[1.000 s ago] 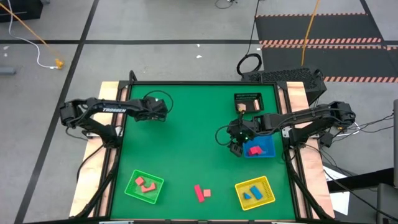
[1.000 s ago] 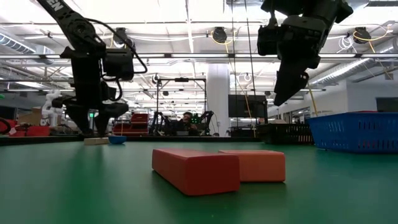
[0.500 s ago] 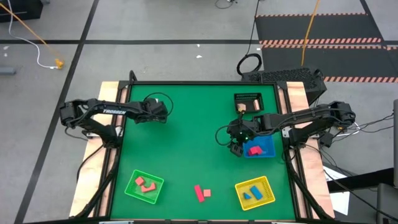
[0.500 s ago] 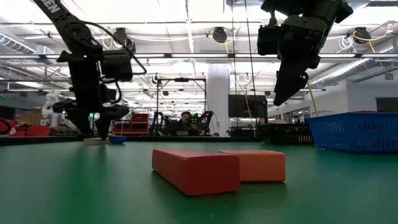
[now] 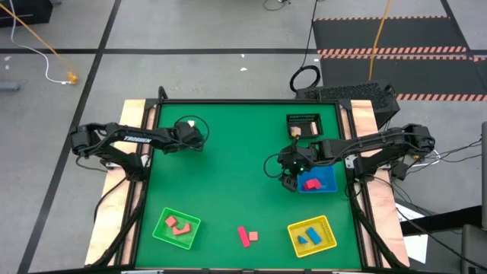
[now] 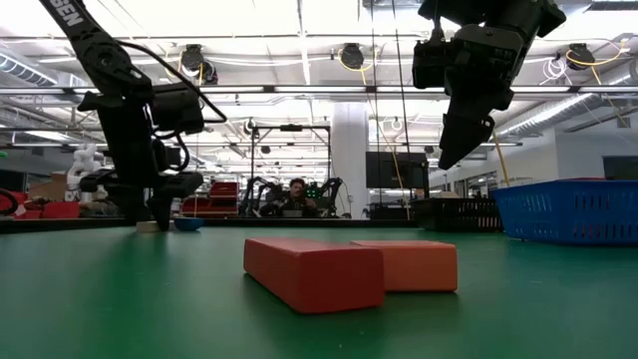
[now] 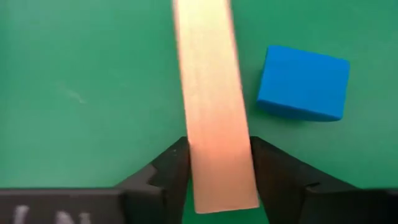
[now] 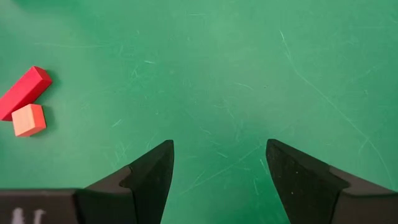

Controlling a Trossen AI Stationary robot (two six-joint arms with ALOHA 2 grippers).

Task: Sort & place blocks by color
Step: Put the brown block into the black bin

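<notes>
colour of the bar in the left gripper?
Cream/tan bar, between the left gripper's fingers; clearest in the left wrist view.

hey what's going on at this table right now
A two-arm robot is sorting blocks by color. The left gripper has its fingers around a tan bar on the mat, beside a blue block. The right gripper hangs open beside the blue tray. A red bar and pink cube lie unsorted.
</notes>
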